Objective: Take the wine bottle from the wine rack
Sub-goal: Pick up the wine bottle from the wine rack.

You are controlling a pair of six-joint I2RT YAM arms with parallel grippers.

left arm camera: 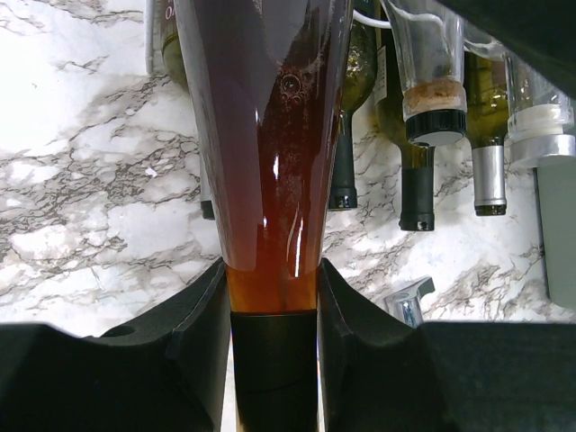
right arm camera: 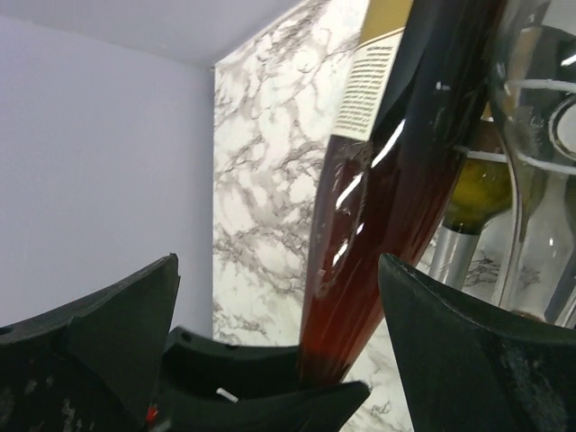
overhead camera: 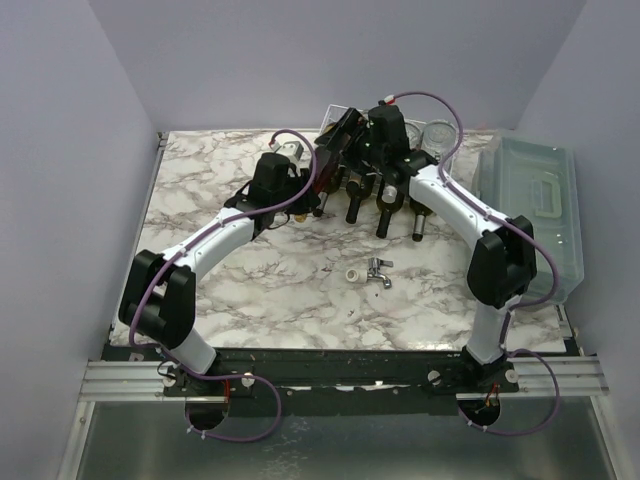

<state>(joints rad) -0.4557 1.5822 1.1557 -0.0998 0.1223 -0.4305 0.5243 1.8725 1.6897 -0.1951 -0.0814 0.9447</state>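
From the near edge of the marble table [overhead camera: 200, 300] both arms reach away from us, the left toward 1 o'clock and the right toward 11 o'clock. Just short of mid-table lie a small metal tap [overhead camera: 379, 271] and, touching distance to its 9 o'clock, a white roll [overhead camera: 353, 273]. Beyond them a row of dark bottle necks [overhead camera: 384, 216] points toward 6 o'clock. At the 9 o'clock end of that row, the left end effector [left arm camera: 272, 279] is pinching the wine bottle [left arm camera: 270, 135] by the top of its neck, one black finger [left arm camera: 193, 333] pressed on each side, amber-red liquid showing above the dark cap. The right end effector [right arm camera: 279, 265] is spread wide, and a dark labelled bottle [right arm camera: 378, 234] runs between its fingers [right arm camera: 468, 342]; we cannot tell whether this is the same bottle. Farther off, at 12 o'clock, stands the white wine rack [overhead camera: 332, 113], mostly hidden under the wrists, so we cannot tell whether the gripped bottle rests in a cradle. At 3 o'clock sits a translucent lidded bin [overhead camera: 530, 205].
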